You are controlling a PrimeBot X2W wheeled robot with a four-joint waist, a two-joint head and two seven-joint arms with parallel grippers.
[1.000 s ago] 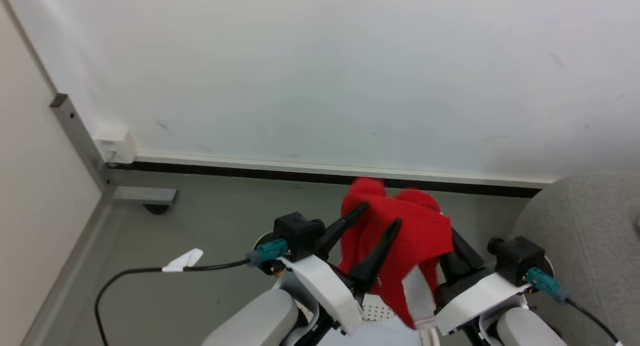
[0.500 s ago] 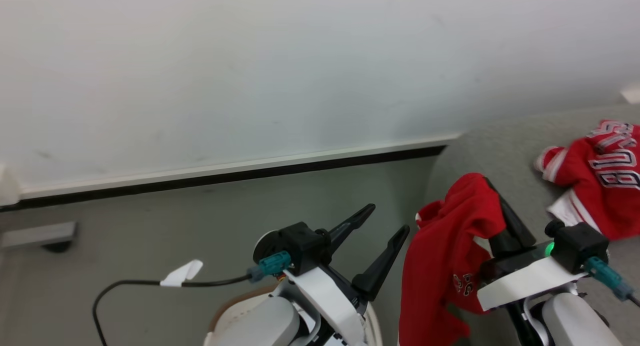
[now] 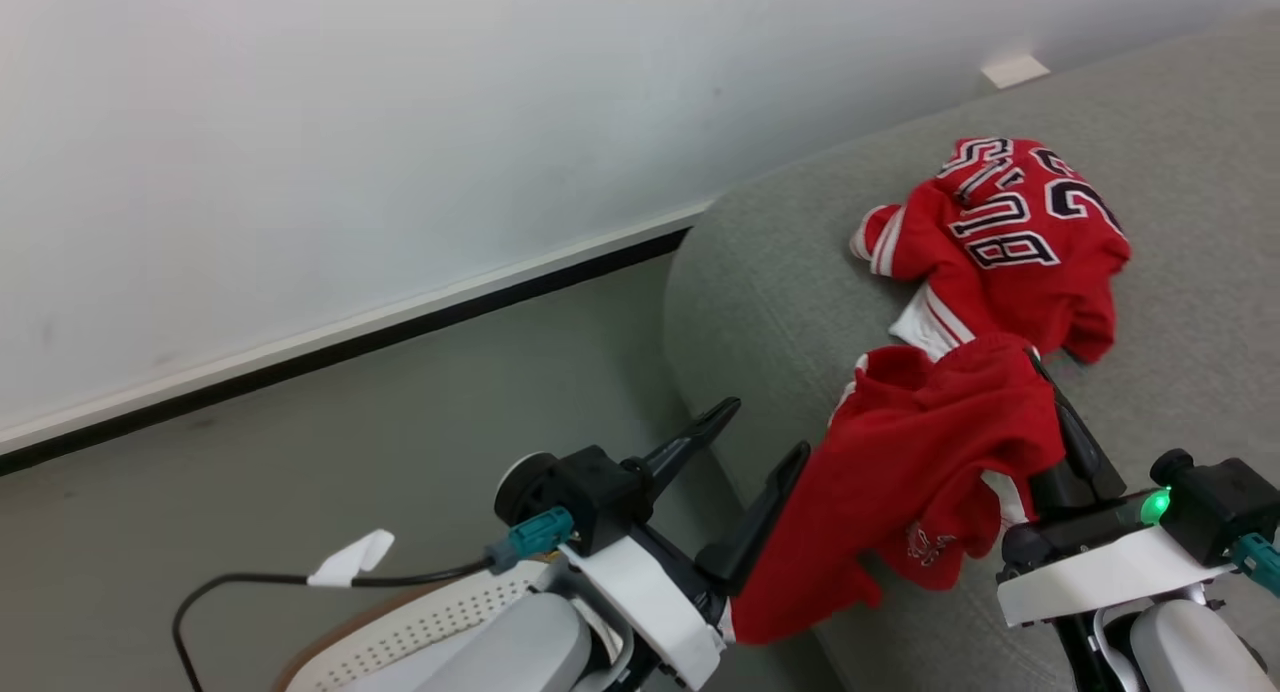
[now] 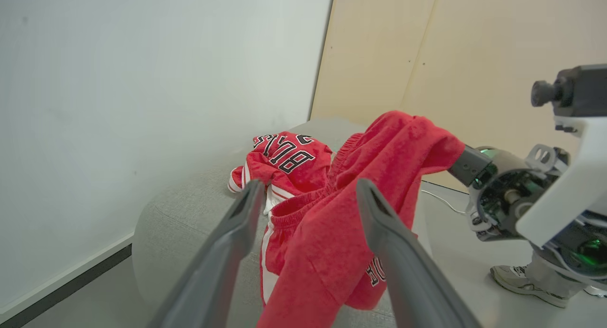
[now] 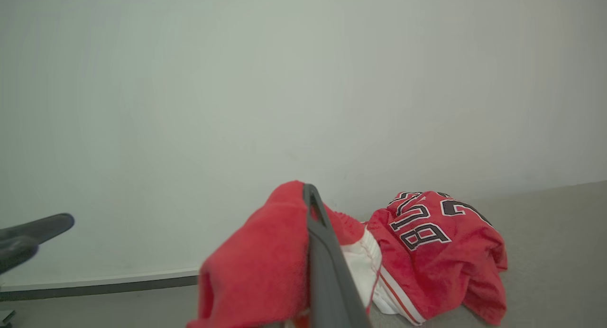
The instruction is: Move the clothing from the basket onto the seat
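My right gripper is shut on a piece of the clothing, a red garment with a white side stripe. It drapes over the gripper's fingers and hangs above the left edge of the seat, a light-grey sofa. A second red garment with black-and-white letters and numbers lies crumpled on the seat just beyond. My left gripper is open and empty, left of the hanging cloth. The basket, cream and perforated with a brown rim, shows at the bottom left. The left wrist view shows the held garment and the lettered one.
A white wall with a dark skirting strip runs behind the grey floor. A black cable with a white tag trails from my left wrist. A grey shoe stands on the floor beyond the sofa.
The camera has swung right, bringing the seat and the lettered garment into view. My right gripper has carried the red garment from beside the left gripper to over the seat's edge.
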